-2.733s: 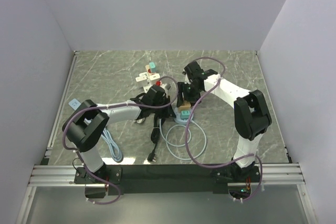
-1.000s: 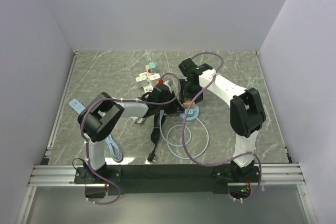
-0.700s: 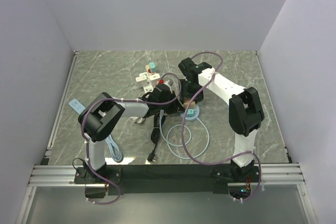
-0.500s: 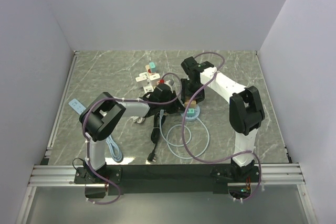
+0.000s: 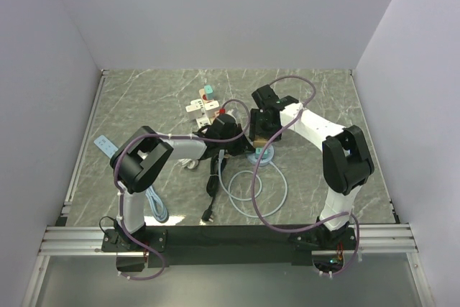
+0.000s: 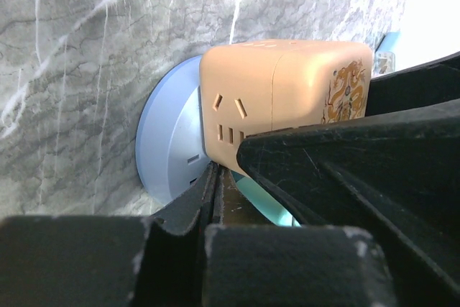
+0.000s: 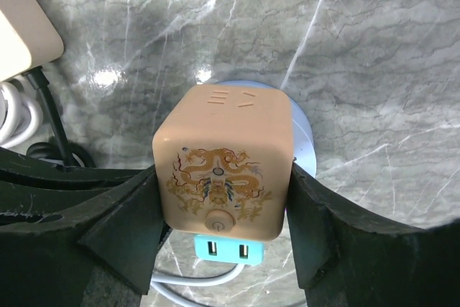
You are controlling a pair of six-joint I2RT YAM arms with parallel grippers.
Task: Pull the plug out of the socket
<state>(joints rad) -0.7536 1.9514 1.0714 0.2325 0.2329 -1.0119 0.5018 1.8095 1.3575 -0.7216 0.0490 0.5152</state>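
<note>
Peach cube adapter (image 7: 223,156) near desk (image 7: 359,48) centre, standing on a flat blue disc (image 7: 305,152). Dragon-printed face points straight up; slotted side face points to 12 o'clock in the right wrist view. Stack's long axis is vertical. Teal USB block (image 7: 226,248) pokes out under the cube at 6 o'clock. Right gripper (image 7: 223,213) is half open, fingers pressed on the cube's two sides. Left gripper (image 6: 218,177) is closed tight on nothing, its tips low at the cube's 9 o'clock, against the disc.

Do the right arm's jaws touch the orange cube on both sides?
Yes, the right wrist view shows both black jaws pressed against opposite sides of the orange cube.
</note>
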